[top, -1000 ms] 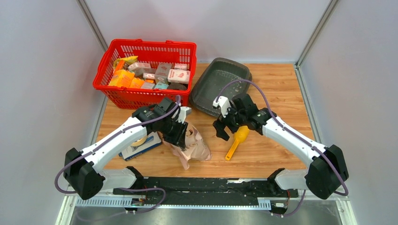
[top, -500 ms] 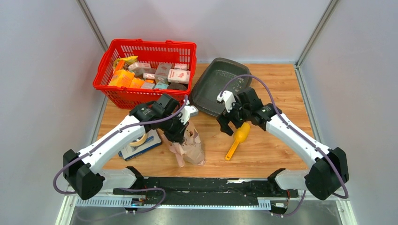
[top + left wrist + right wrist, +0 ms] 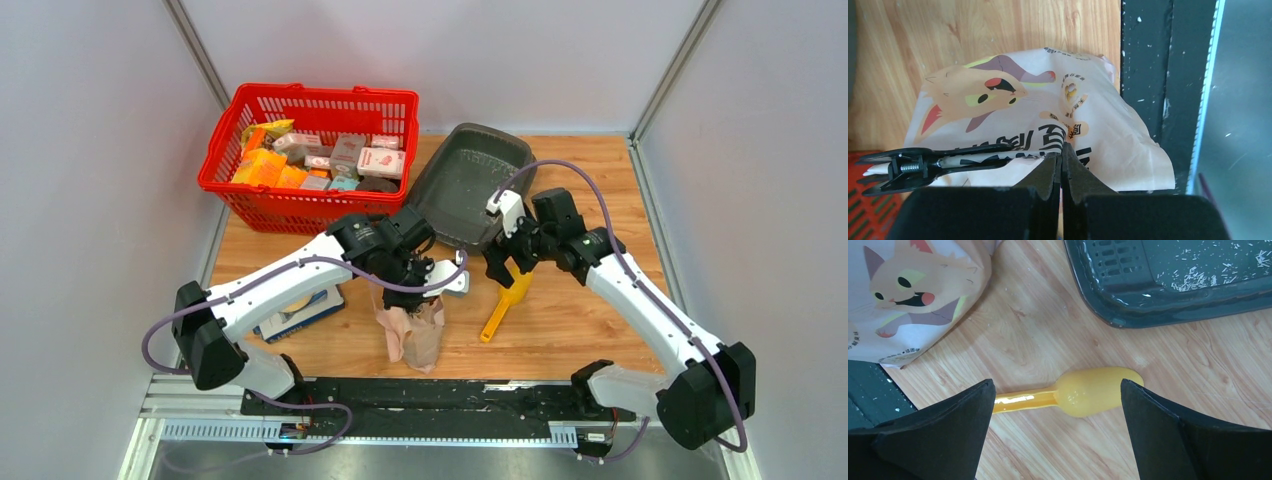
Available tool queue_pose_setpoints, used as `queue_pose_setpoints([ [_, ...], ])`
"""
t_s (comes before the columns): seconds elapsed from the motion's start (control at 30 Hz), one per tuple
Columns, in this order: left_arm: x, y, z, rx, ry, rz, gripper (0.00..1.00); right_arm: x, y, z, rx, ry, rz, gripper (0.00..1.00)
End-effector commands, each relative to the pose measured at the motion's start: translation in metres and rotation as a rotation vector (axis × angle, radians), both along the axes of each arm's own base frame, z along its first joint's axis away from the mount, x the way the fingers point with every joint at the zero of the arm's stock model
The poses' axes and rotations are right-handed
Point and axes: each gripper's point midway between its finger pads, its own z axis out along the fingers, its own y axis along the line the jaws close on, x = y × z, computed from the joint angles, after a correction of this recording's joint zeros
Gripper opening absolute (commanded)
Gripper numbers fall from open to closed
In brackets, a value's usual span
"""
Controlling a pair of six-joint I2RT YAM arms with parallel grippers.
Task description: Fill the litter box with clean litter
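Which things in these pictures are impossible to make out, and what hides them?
- Contents of the bag: every view, its opaque wrapping hides them.
- Hollow of the scoop: right wrist view shows only its rounded back.
- Flecks in the litter box: too small to identify.
- Flat box: top view, the left arm covers part.

The dark grey litter box (image 3: 465, 190), a shallow rectangular tray with rounded corners and a raised rim, sits skewed on the far part of the wooden table (image 3: 600, 180), just right of the red basket (image 3: 300, 205). Seen from the right wrist, the litter box (image 3: 1128, 295) is almost bare, with only scattered pale flecks of litter (image 3: 1193, 277) on its floor.
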Motion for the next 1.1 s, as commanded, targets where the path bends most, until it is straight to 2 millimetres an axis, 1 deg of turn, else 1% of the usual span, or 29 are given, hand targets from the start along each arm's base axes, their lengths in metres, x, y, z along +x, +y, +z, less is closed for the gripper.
queue_pose_setpoints([
  [0.0, 0.013, -0.026, 0.042, -0.184, -0.235, -0.231, 0.0, -0.005, 0.002, 0.008, 0.033, -0.026, 0.035, 1.0],
  [0.03, 0.019, -0.026, 0.038, -0.169, -0.257, -0.21, 0.0, -0.006, 0.002, 0.007, 0.035, -0.021, 0.036, 1.0],
  [0.07, 0.029, -0.021, 0.034, -0.123, -0.275, -0.133, 0.0, -0.006, 0.002, 0.007, 0.035, -0.019, 0.037, 1.0],
  [0.1, 0.033, -0.019, 0.03, -0.095, -0.266, -0.078, 0.0, -0.005, 0.003, 0.007, 0.037, -0.02, 0.038, 1.0],
  [0.13, 0.04, -0.02, 0.031, -0.082, -0.265, -0.001, 0.01, -0.004, 0.003, 0.007, 0.037, -0.02, 0.038, 1.0],
  [0.17, 0.044, -0.016, 0.03, -0.05, -0.232, 0.146, 0.06, -0.003, 0.003, 0.006, 0.035, -0.019, 0.037, 1.0],
  [0.2, 0.046, -0.013, 0.026, -0.027, -0.218, 0.22, 0.31, -0.001, 0.003, 0.008, 0.036, -0.027, 0.033, 1.0],
  [0.23, 0.044, -0.007, 0.018, 0.015, -0.184, 0.279, 0.39, 0.0, 0.003, 0.007, 0.032, -0.026, 0.032, 1.0],
  [0.27, 0.042, -0.002, 0.013, 0.047, -0.148, 0.38, 0.45, 0.002, 0.004, 0.009, 0.033, -0.031, 0.031, 1.0],
  [0.3, 0.039, 0.001, 0.008, 0.07, -0.124, 0.411, 0.6, 0.003, 0.004, 0.01, 0.032, -0.033, 0.029, 1.0],
  [0.33, 0.035, 0.006, 0.0, 0.09, -0.102, 0.439, 0.63, 0.004, 0.004, 0.01, 0.032, -0.036, 0.028, 1.0],
  [0.37, 0.034, 0.01, -0.003, 0.098, -0.09, 0.505, 0.66, 0.005, 0.004, 0.01, 0.03, -0.035, 0.027, 1.0],
  [0.4, 0.03, 0.017, -0.008, 0.108, -0.085, 0.534, 0.7, 0.005, 0.004, 0.011, 0.03, -0.039, 0.025, 1.0],
  [0.5, 0.023, 0.03, -0.015, 0.142, -0.064, 0.591, 0.75, 0.003, 0.002, 0.011, 0.022, -0.035, 0.022, 1.0],
  [0.57, 0.013, 0.032, -0.018, 0.146, -0.005, 0.643, 0.76, 0.002, 0.0, 0.01, 0.02, -0.031, 0.02, 1.0],
  [0.67, 0.012, 0.04, -0.03, 0.184, 0.032, 0.744, 0.76, 0.001, -0.001, 0.008, 0.013, -0.023, 0.02, 1.0],
  [0.7, 0.015, 0.046, -0.035, 0.202, 0.043, 0.785, 0.73, 0.0, -0.002, 0.006, 0.01, -0.02, 0.019, 1.0],
  [0.77, 0.02, 0.052, -0.038, 0.213, 0.074, 0.862, 0.67, 0.001, -0.002, 0.006, 0.008, -0.015, 0.015, 1.0],
  [0.8, 0.025, 0.057, -0.04, 0.222, 0.097, 0.899, 0.56, 0.002, -0.002, 0.006, 0.006, -0.014, 0.012, 1.0],
  [0.87, 0.028, 0.057, -0.04, 0.212, 0.136, 0.928, 0.45, 0.004, -0.002, 0.006, 0.005, -0.012, 0.009, 1.0],
  [0.9, 0.033, 0.06, -0.039, 0.211, 0.138, 0.947, 0.34, 0.004, -0.002, 0.006, 0.005, -0.012, 0.01, 1.0],
  [0.97, 0.036, 0.06, -0.037, 0.201, 0.135, 0.929, 0.23, 0.006, -0.001, 0.006, 0.003, -0.01, 0.009, 1.0],
  [1.0, 0.036, 0.058, -0.035, 0.193, 0.135, 0.914, 0.08, 0.008, -0.001, 0.007, 0.001, -0.015, 0.005, 1.0],
  [1.03, 0.037, 0.057, -0.034, 0.182, 0.127, 0.877, 0.03, 0.01, -0.002, 0.008, 0.001, -0.019, 0.001, 1.0],
  [1.07, 0.035, 0.05, -0.03, 0.157, 0.15, 0.839, 0.0, 0.012, -0.003, 0.009, 0.002, -0.023, -0.006, 1.0],
])
